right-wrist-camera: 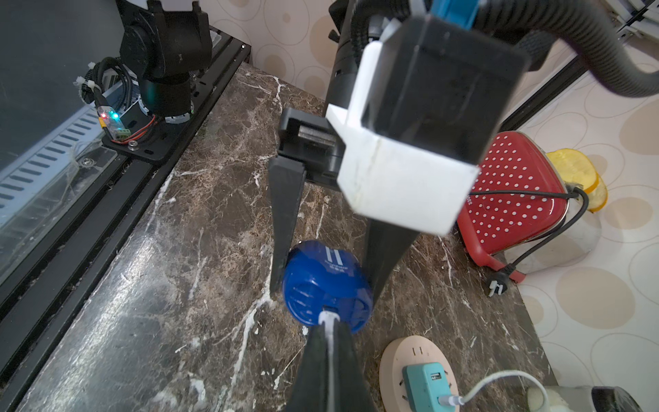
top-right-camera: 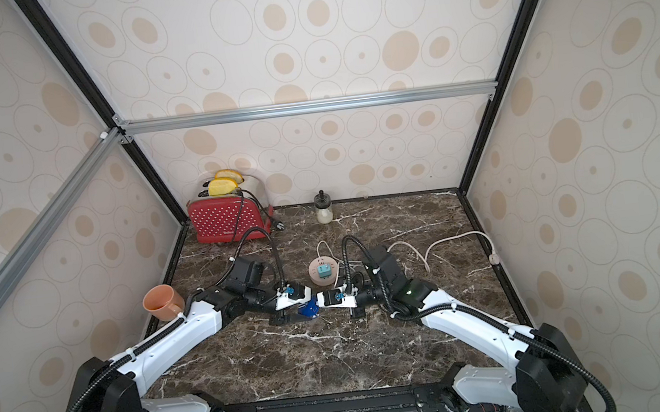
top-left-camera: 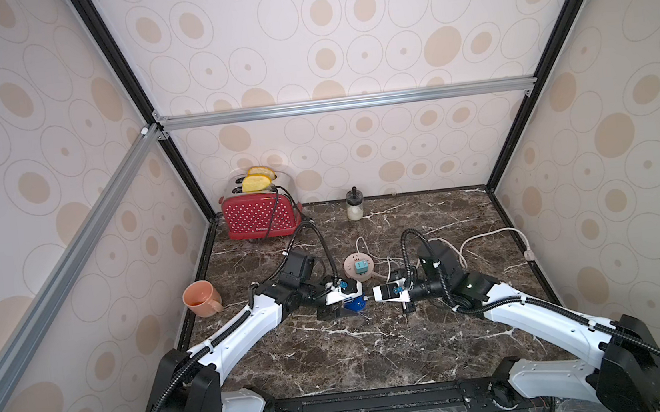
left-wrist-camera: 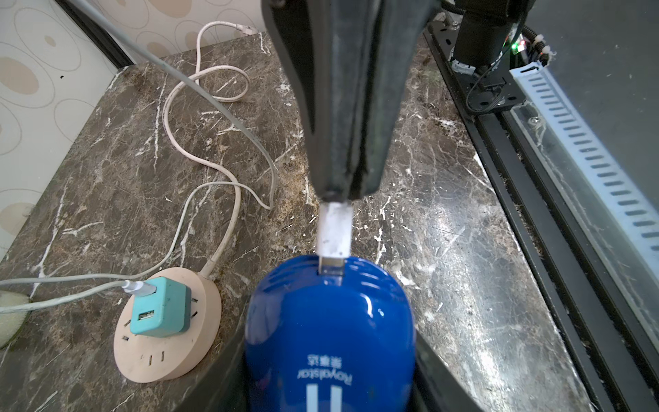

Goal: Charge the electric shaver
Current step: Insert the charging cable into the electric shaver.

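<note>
The electric shaver, a glossy deep-blue block with white marks, is held just above the marble top in both top views. My left gripper is shut on its two sides. My right gripper meets it head-on from the right and is shut on a white cable plug. The plug's metal tip sits in the slot at the shaver's end. The plug's white cable runs back to a teal adapter, which is plugged into a round pink socket hub just behind the shaver.
A red dotted toaster with bread stands at the back left, its black plug lying loose. A small jar is at the back, an orange mug at the left edge. The hub's white cord loops right.
</note>
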Robot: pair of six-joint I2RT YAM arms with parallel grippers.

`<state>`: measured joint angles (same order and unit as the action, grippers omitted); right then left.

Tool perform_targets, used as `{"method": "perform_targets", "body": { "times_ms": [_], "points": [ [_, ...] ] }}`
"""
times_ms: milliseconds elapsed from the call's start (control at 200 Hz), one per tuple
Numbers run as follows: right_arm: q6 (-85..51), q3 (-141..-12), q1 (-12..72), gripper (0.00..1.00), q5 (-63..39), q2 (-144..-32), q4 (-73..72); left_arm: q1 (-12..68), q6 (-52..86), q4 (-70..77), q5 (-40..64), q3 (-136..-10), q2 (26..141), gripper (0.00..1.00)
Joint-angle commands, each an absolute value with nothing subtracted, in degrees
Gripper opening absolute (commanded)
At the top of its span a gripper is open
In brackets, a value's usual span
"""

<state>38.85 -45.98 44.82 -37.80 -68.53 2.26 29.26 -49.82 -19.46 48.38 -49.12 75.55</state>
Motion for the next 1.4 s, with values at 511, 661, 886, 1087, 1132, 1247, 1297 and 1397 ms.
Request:
{"method": "perform_targets", "body": {
  "times_ms": [511, 661, 886, 1087, 1132, 1247, 1297, 1397],
  "points": [
    [38.2, -49.8, 43.6, 0.0, -45.1, -74.6, 2.3, 30.3, -47.4, -13.5, 53.1, -52.0, 72.4, 0.0],
    [36.6, -47.9, 44.7, 0.0, -44.9, -73.5, -0.3, 30.3, -45.6, -10.0, 53.0, -51.4, 72.5, 0.0],
    [36.8, -46.9, 46.2, 0.0, -42.2, -72.6, 0.6, 30.3, -45.5, -9.7, 53.2, -51.8, 72.5, 0.0],
    [37.5, -46.1, 46.0, 0.0, -39.6, -72.1, 1.8, 30.3, -45.2, -10.0, 53.6, -51.6, 71.5, 0.0],
    [37.1, -46.2, 46.0, 0.0, -40.1, -72.8, 1.8, 30.3, -45.2, -10.0, 53.8, -51.7, 71.3, 0.0],
    [36.0, -45.7, 45.1, 0.0, -40.2, -73.4, 0.8, 30.3, -45.0, -10.2, 53.6, -51.6, 70.7, 0.0],
    [35.9, -45.7, 44.9, 0.0, -40.0, -73.3, 0.9, 30.3, -45.2, -10.6, 53.5, -51.6, 70.4, 0.0],
    [35.4, -46.6, 44.9, 0.0, -40.9, -73.4, 1.7, 30.3, -45.0, -11.0, 53.5, -51.6, 69.9, 0.0]
  ]
}}
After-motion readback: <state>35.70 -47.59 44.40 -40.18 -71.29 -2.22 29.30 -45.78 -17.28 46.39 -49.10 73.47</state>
